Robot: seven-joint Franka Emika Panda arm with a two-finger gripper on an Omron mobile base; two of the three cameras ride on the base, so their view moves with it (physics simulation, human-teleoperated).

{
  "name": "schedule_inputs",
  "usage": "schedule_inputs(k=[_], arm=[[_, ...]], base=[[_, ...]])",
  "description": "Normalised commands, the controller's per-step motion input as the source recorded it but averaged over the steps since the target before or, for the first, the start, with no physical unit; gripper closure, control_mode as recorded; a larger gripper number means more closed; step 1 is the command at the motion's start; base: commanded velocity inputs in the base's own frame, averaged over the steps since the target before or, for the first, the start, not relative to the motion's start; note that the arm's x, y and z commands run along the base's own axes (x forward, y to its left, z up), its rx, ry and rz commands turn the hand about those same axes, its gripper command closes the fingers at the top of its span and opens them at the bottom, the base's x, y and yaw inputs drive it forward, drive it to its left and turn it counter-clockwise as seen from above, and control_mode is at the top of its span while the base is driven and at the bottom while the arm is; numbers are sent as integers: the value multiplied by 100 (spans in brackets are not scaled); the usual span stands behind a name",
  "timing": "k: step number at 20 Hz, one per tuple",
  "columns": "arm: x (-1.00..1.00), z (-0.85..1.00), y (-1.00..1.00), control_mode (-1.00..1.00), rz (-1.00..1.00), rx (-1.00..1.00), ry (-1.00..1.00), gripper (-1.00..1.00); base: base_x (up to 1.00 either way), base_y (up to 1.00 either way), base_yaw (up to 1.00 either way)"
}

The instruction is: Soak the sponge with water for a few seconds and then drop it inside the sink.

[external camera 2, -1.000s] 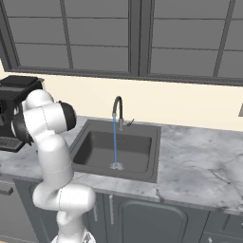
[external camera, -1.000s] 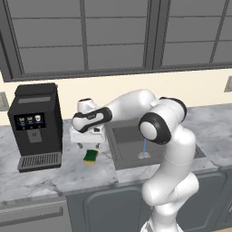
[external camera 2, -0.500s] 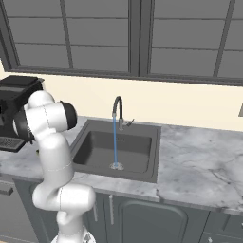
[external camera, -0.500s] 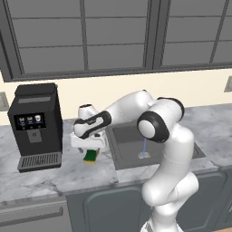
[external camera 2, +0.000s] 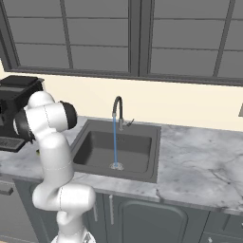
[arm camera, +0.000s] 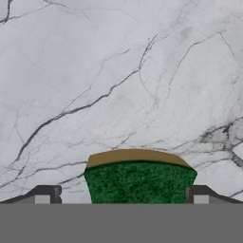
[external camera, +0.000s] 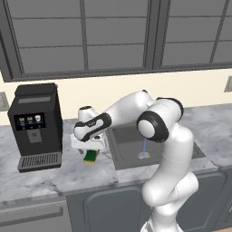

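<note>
gripper [arm camera: 121, 197] lowered further since earlier frame, fingers spread wide either side of sponge [arm camera: 140, 180] on table [arm camera: 118, 71]; water [external camera 2: 114, 142] running into sink [external camera 2: 95, 152].

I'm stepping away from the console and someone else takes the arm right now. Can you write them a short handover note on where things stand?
Gripper: open, lowered over the sponge, one finger on each side of it, not yet closed.
Sponge: green side up, lying on the marble counter between the coffee machine and the sink.
Water: running from the faucet down to the sink drain.
Done: tap is on, arm is lined up on the sponge.
Left: close on the sponge, lift it, hold it under the stream for a few seconds, then release it into the sink.
</note>
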Motion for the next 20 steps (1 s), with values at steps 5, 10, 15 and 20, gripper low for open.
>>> schedule_inputs(k=[5, 10, 15, 20], arm=[[-4, -28, 0, -100, 0, 0, -5, -100], [-14, -52, 0, -100, 2, 1, -12, -100], [-34, -64, -1, -100, 4, 9, -13, -100], [-23, -13, -9, -100, 3, 8, -9, -100]], base=[[0, 0, 0], [0, 0, 0], [0, 0, 0], [0, 0, 0]])
